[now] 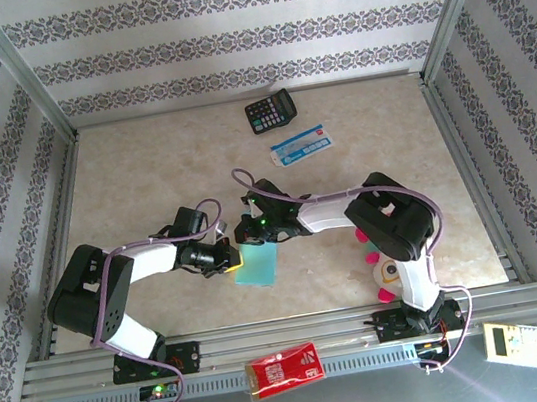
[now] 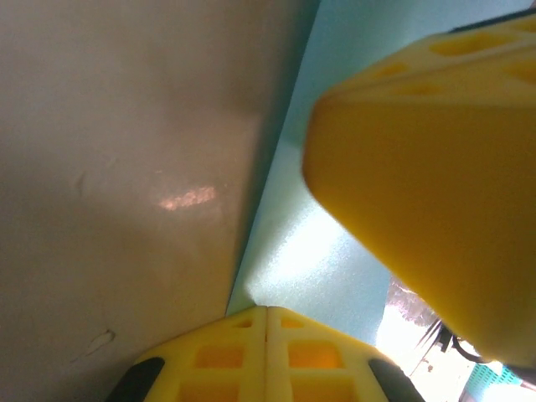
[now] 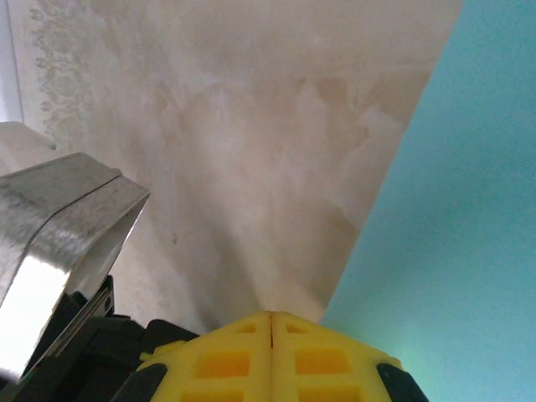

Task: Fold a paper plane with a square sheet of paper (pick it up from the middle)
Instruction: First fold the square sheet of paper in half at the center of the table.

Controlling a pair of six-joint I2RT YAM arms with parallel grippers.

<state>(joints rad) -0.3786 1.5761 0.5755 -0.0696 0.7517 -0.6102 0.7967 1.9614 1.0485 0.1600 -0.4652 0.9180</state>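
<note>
One turquoise sheet of paper (image 1: 258, 266) is lying flat on the tabletop (image 1: 142, 169), near the front edge and between the two arms. The left gripper (image 1: 227, 259) is reaching the sheet's left edge, and the right gripper (image 1: 252, 229) is touching its far edge.

In the left wrist view the yellow fingers (image 2: 218, 360) are pressing together with only a thin seam, and a corner of the sheet (image 2: 318, 251) is meeting their tips. In the right wrist view the jaws are also clenched, and the sheet's edge (image 3: 469, 209) is running down to the fingers (image 3: 226, 364). I cannot tell whether paper is sitting inside either seam.

Farther back, a black calculator (image 1: 270, 112) and a blue-and-white card (image 1: 302, 145) are resting well apart from the sheet. A red packet (image 1: 285, 370) is lying on the front rail.
</note>
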